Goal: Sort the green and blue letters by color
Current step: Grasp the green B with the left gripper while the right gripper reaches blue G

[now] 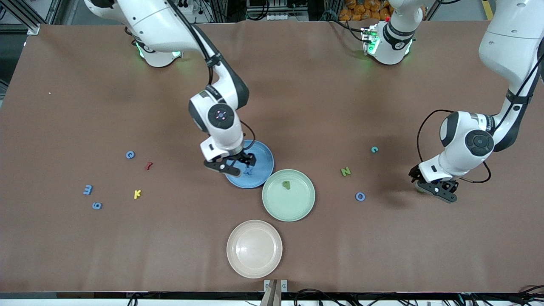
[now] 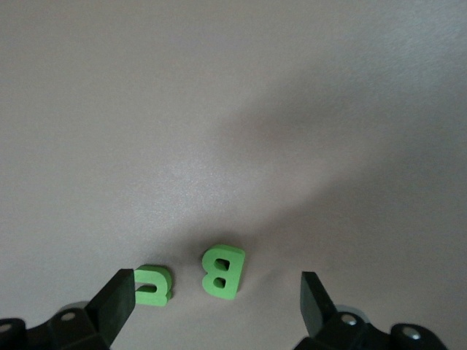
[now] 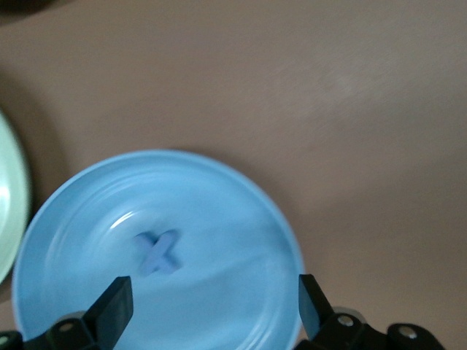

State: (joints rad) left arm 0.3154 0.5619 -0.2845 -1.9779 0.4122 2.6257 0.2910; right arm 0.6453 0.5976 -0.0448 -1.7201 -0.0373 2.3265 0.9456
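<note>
Hovering over the blue plate [image 1: 261, 163], right gripper [image 3: 208, 302] has jaws spread; blue X [image 3: 157, 252] lies inside. Left gripper [image 2: 219, 302], jaws spread, hangs over green B [image 2: 222, 271] near the desk's left-arm edge. Letters look light, stiff; pinch flat sides.

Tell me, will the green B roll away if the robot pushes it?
Probably not: the green B lies flat on the table, so it would likely slide. It looks chunky and stiff, probably light. The open left gripper hovers over it.
</note>
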